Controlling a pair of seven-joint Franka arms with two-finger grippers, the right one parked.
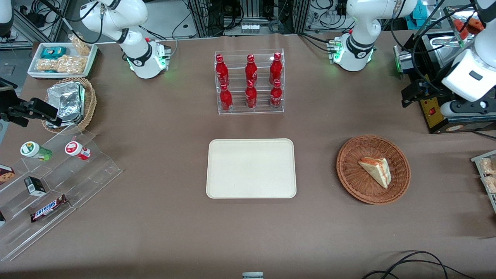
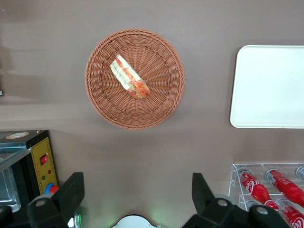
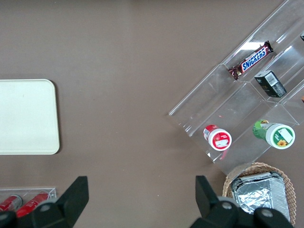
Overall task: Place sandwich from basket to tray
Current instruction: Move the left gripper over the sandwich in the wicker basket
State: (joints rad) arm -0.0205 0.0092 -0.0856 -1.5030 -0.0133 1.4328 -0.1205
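At the parked arm's end of the brown surface (image 1: 162,232), a stepped clear display (image 1: 58,186) holds a Snickers bar (image 1: 49,208) and two small cups, with a tan wicker basket of foil containers (image 1: 69,102) farther from the front camera. In the middle, a clear rack of red bottles (image 1: 250,82) stands farther from the front camera than the tray (image 1: 251,169), a cream rectangle lying flat with nothing on it. Toward the working arm's end sits the basket (image 1: 350,170), round and reddish-brown, well apart from the tray. The sandwich (image 1: 376,170) lies inside it, a pale wedge with orange-red and green filling, resting on the woven bottom near the basket's centre. The end effector (image 2: 137,202) hangs high above the surface, near a black box with a yellow panel (image 1: 438,112); in the left wrist view its two dark fingers (image 2: 71,194) stand spread wide apart, released, gripping nothing and touching nothing, with the basket and sandwich well clear of them.
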